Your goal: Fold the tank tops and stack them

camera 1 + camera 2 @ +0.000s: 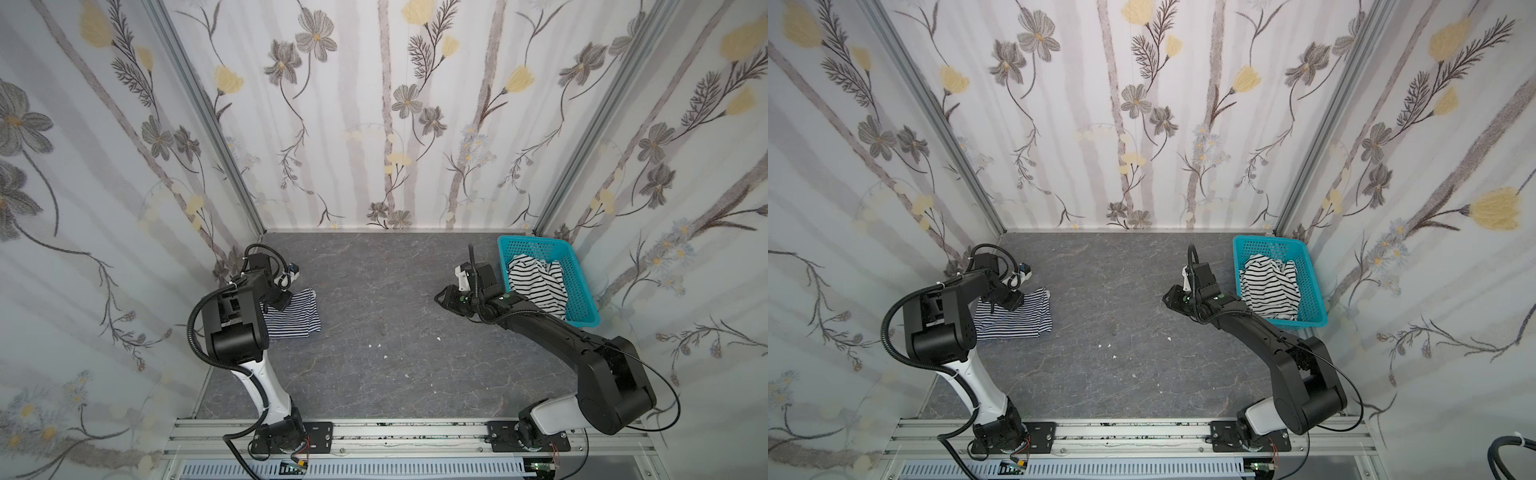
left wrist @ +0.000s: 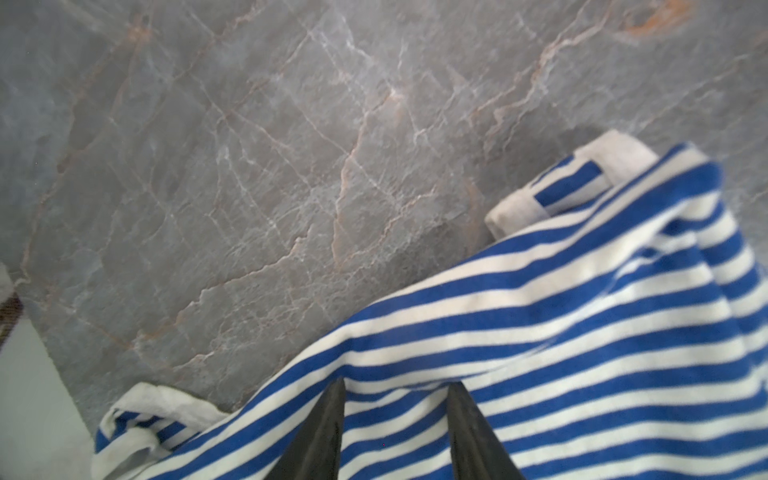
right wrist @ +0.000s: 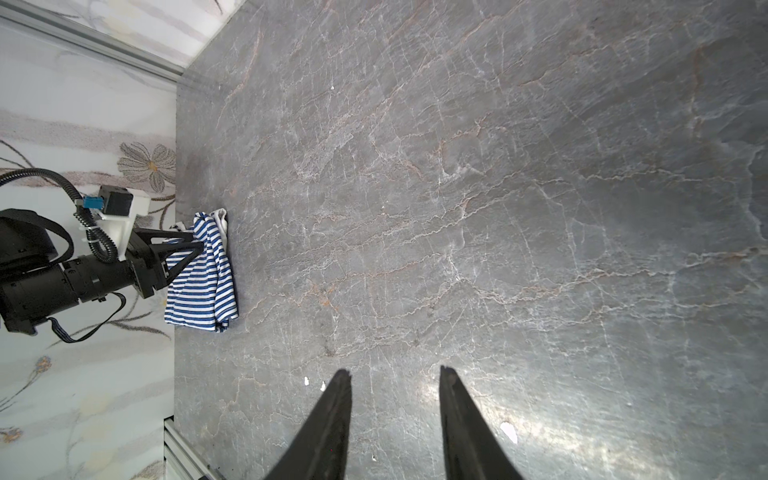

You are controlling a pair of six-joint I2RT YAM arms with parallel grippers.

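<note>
The navy-and-white fine-striped tank top (image 1: 297, 318) (image 1: 1025, 318) lies folded on the grey table at the left, beside the wall. My left gripper (image 1: 284, 301) (image 2: 397, 382) hovers over its far edge, open. Both fingertips are above the striped cloth (image 2: 582, 311), which runs on unpinched between them. The right wrist view shows this top (image 3: 208, 282) from the side, with the left fingers above it. The white tank top with wide black stripes (image 1: 536, 282) (image 1: 1268, 286) sits crumpled in the basket. My right gripper (image 1: 438, 297) (image 3: 395, 372) hangs open over bare table, left of the basket.
The turquoise perforated basket (image 1: 532, 240) (image 1: 1266, 241) stands at the back right corner against the wall. Flowered walls close in the table on three sides. A metal rail (image 1: 415, 432) with both arm bases runs along the front. Small white specks (image 1: 378, 345) dot the table's middle.
</note>
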